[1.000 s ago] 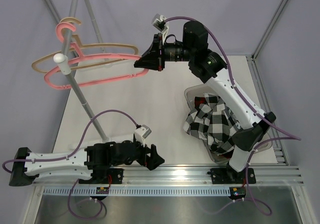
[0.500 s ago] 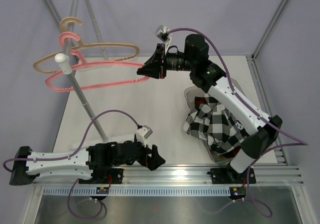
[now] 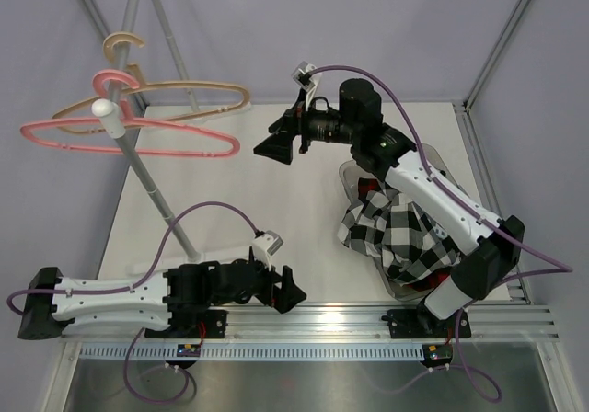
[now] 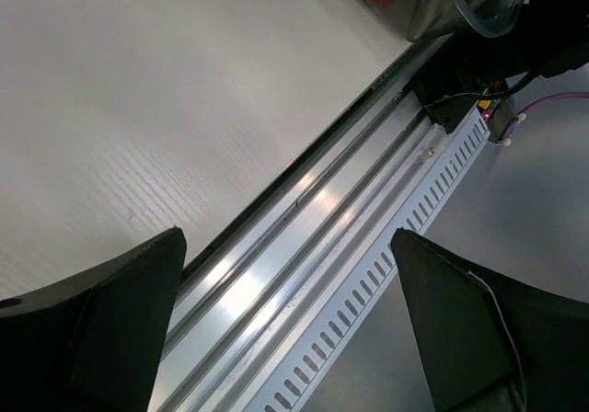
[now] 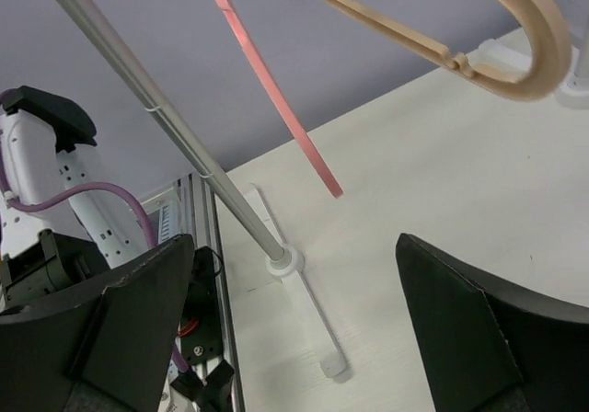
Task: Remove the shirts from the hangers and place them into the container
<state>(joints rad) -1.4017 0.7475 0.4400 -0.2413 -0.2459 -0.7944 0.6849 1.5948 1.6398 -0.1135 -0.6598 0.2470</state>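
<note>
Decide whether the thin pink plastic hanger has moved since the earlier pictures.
Yes: the pink hanger has swung left across the grey metal rack pole.

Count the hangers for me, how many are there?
2. The pink hanger and the beige hanger both hang bare on the grey rack pole, far left, the beige one higher. None seems hidden.

Two thin curved-hook hangers far left, one pink plastic (image 5: 276,90), one pale beige (image 5: 552,35), one grey metal rack pole (image 3: 150,177), two plaid flannel shirts, black-and-white check (image 3: 396,228) and red-and-black check (image 3: 365,189), one transparent greyish plastic tub (image 3: 348,171) on the right, two white-and-black robot arms, left (image 3: 101,297) and right (image 3: 442,200)
</note>
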